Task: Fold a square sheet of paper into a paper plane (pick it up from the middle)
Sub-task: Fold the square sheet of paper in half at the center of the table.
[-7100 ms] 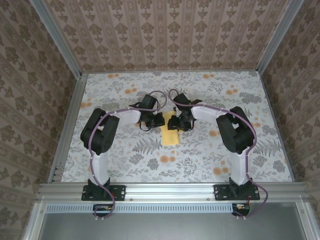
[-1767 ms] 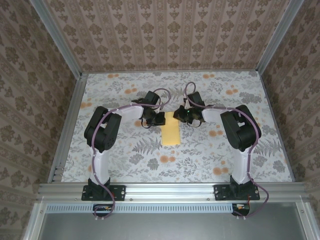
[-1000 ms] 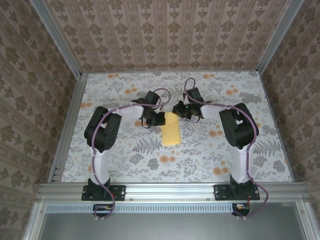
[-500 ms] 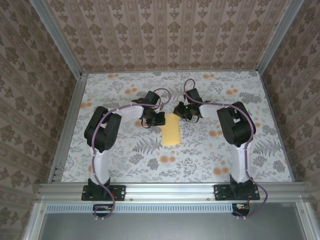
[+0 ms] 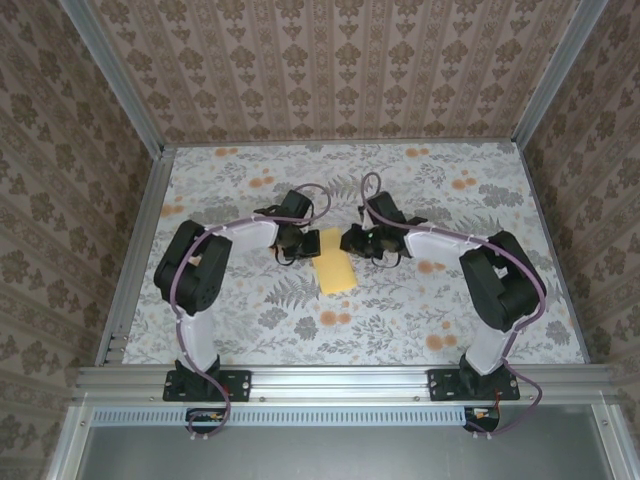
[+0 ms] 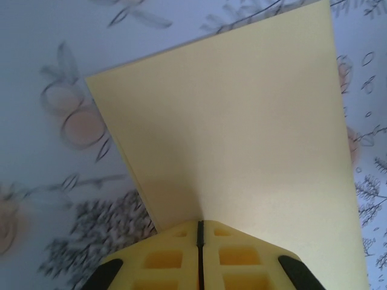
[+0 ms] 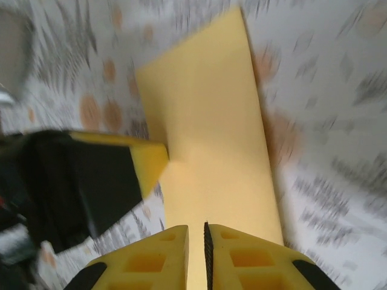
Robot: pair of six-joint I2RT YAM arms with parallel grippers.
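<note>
The left gripper has its yellow fingers pressed together, with only a hairline seam between them. Its tips sit over the left edge of the square sheet of paper. I cannot tell whether they press on the sheet or hang just above it. Nothing is clamped between them.

The sheet lies flat on the floral cloth as a long yellow-orange rectangle. A doubled edge shows along its left side in the left wrist view. From above it sits mid-table between the two grippers, slightly askew, with its far end leaning left.

The right gripper comes at the sheet from the other side. Its fingers stand a sliver apart with a thin dark slit between them, and they are poised over the paper's far end with nothing gripped. In the right wrist view the left gripper's yellow fingertip reaches the sheet's left edge.

Bare cloth lies open toward the front and out to both sides. Aluminium rails border the cloth, and patterned walls close off three sides.
</note>
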